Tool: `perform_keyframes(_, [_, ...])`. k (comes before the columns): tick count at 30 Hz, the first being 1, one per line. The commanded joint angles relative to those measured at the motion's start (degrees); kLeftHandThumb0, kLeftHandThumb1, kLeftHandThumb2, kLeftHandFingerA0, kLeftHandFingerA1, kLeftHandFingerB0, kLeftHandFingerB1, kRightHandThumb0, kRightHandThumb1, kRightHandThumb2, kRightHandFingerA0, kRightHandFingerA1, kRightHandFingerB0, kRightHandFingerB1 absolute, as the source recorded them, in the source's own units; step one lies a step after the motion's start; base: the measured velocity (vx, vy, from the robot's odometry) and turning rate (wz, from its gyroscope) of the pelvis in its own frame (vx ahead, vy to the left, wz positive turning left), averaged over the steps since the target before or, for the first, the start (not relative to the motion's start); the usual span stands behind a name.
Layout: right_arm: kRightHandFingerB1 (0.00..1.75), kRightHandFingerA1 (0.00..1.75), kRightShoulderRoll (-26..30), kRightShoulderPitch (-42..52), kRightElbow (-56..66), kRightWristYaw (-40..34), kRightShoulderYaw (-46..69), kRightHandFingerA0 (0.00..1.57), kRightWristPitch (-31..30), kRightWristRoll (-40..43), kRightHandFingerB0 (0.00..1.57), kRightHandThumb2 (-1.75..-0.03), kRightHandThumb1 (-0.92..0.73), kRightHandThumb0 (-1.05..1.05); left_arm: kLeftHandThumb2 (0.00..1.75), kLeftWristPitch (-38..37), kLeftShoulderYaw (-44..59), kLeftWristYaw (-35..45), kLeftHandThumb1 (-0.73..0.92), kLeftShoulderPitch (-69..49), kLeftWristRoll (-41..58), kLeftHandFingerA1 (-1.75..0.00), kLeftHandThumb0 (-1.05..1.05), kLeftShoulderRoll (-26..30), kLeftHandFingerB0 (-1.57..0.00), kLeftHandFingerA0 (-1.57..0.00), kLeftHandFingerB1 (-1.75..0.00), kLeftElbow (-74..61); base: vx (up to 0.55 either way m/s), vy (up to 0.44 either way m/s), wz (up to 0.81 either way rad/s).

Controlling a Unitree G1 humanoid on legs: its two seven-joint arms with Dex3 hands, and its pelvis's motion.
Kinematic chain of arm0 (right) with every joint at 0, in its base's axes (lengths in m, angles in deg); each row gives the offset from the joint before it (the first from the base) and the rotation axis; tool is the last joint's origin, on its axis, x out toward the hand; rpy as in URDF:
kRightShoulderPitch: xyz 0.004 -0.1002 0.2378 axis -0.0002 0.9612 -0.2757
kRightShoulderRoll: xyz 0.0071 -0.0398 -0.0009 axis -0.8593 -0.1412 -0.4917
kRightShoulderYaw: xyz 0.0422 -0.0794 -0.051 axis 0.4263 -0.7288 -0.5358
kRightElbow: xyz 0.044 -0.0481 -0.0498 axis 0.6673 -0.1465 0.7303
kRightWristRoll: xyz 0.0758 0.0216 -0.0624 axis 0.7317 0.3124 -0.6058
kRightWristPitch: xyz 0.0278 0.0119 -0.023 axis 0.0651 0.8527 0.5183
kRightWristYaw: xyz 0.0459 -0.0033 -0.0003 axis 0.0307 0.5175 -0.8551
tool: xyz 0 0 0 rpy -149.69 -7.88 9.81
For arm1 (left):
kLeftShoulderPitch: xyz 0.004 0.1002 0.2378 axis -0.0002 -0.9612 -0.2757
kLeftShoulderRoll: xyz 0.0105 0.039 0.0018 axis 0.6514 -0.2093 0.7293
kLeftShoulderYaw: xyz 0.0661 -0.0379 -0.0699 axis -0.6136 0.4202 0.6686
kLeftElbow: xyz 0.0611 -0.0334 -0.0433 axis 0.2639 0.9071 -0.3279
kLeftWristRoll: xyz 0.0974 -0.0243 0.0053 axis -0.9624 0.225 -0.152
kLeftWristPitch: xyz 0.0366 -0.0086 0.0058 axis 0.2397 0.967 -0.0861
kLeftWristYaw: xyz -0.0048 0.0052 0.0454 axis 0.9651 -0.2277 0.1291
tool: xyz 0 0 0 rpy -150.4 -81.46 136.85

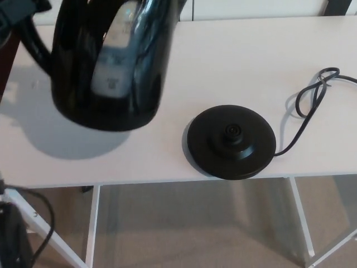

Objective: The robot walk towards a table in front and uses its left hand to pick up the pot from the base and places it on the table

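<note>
A: Pot position?
B: The pot [111,61] is recorded raised above the surface [234,61] at its left end, with its shadow [67,142] cast below. It is gripped at the handle [34,50] by the left robot hand [19,10], which is seen only as a sliver in the corner.
A: Surroundings?
B: The base [231,140] is noted to the right, apart from the pot. Its cord [312,95] is looped further right.
</note>
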Motion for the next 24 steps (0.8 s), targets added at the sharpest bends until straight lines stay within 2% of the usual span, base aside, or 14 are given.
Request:
perform_keyframes(1, [0.41, 0.45, 0.6, 0.3, -0.4, 0.2, 0.2, 0.31, 0.0, -0.1, 0.26, -0.67, -0.92, 0.02, 0.71, -10.8, -2.7, 5.3, 0.79, -2.1, -3.6, -1.48, -0.16, 4.1, -0.69, -0.89, -1.05, 2.5, 0.00, 0.000, 0.00])
perform_keyframes(3, [0.41, 0.45, 0.6, 0.1, -0.3, 0.3, 0.4, 0.31, 0.0, 0.1, 0.26, -0.67, -0.92, 0.02, 0.67, -13.0, -3.4, 6.3, 0.80, -2.8, -4.3, -1.55, -0.17, 4.8, -0.67, -0.83, -1.05, 3.6, 0.00, 0.000, 0.00])
perform_keyframes(5, [0.40, 0.45, 0.7, 0.0, 0.0, 0.1, 0.0, 0.32, -0.7, -0.5, 0.26, -0.67, -0.92, 0.01, 0.68, -15.9, -5.9, 6.6, 0.80, -4.2, -7.0, -1.48, -0.18, 5.9, -0.71, -0.91, -1.00, 3.9, 0.00, 0.000, 0.00])
perform_keyframes(6, [0.40, 0.45, 0.7, -0.1, 0.1, 0.1, 0.0, 0.32, -0.8, -0.6, 0.26, -0.67, -0.92, 0.01, 0.68, -16.7, -6.6, 6.9, 0.80, -4.6, -7.6, -1.48, -0.18, 6.4, -0.71, -0.91, -1.00, 3.7, 0.00, 0.000, 0.00])
perform_keyframes(7, [0.41, 0.46, 0.7, -0.2, 0.0, 0.1, 0.0, 0.33, -0.7, -0.6, 0.27, -0.67, -0.91, 0.02, 0.65, -17.4, -7.1, 7.2, 0.83, -5.0, -8.0, -1.37, -0.19, 6.7, -0.74, -0.92, -0.95, 3.8, 0.00, 0.000, 0.00])
perform_keyframes(12, [0.41, 0.47, 0.8, -0.1, -0.1, 0.1, -0.2, 0.33, -0.5, -0.8, 0.27, -0.67, -0.91, 0.01, 0.64, -18.7, -9.4, 8.1, 0.81, -7.2, -9.1, -1.23, -0.19, 7.6, -0.77, -0.97, -0.88, 2.1, 0.00, 0.000, 0.00])
perform_keyframes(19, [0.41, 0.46, 0.8, -0.5, 0.0, 0.8, -0.3, 0.32, -0.8, -0.8, 0.26, -0.67, -0.91, 0.01, 0.65, -19.8, -10.9, 10.7, 0.83, -8.5, -7.8, -1.23, -0.16, 7.4, -0.75, -0.92, -0.90, 0.2, 0.00, 0.000, 0.00])
perform_keyframes(20, [0.41, 0.47, 0.7, -0.6, -0.3, 0.7, -0.2, 0.33, -0.7, -0.8, 0.27, -0.67, -0.91, 0.01, 0.64, -19.7, -11.0, 12.0, 0.82, -8.8, -7.1, -1.15, -0.16, 7.4, -0.75, -0.93, -0.70, -0.3, 0.00, 0.000, 0.00])
perform_keyframes(21, [0.41, 0.47, 0.6, -0.8, -0.6, 0.6, -0.1, 0.33, -0.6, -0.8, 0.27, -0.67, -0.91, 0.01, 0.64, -19.6, -11.0, 13.5, 0.82, -9.3, -6.3, -1.15, -0.16, 7.3, -0.75, -0.93, -0.70, -0.9, 0.00, 0.000, 0.00])
perform_keyframes(22, [0.41, 0.47, 0.7, -0.8, -0.6, 0.5, -0.2, 0.33, -0.6, -1.0, 0.27, -0.67, -0.91, 0.01, 0.64, -19.6, -11.1, 13.9, 0.82, -9.6, -6.3, -1.09, -0.17, 7.3, -0.77, -0.96, -0.61, -1.4, 0.00, 0.000, 0.00])
perform_keyframes(23, [0.41, 0.46, 0.7, -0.8, -0.6, 0.5, -0.2, 0.33, -0.5, -1.1, 0.28, -0.66, -0.91, 0.01, 0.64, -19.4, -11.4, 14.4, 0.81, -10.0, -6.3, -0.91, -0.21, 7.4, -0.72, -1.00, -0.49, -2.2, 0.00, 0.000, 0.00])
perform_keyframes(24, [0.41, 0.46, 0.7, -0.8, -0.6, 0.6, -0.1, 0.33, -0.5, -1.1, 0.28, -0.66, -0.91, 0.01, 0.64, -18.9, -11.7, 14.9, 0.81, -10.4, -6.4, -0.91, -0.21, 7.6, -0.72, -1.00, -0.49, -3.0, 0.00, 0.000, 0.00])
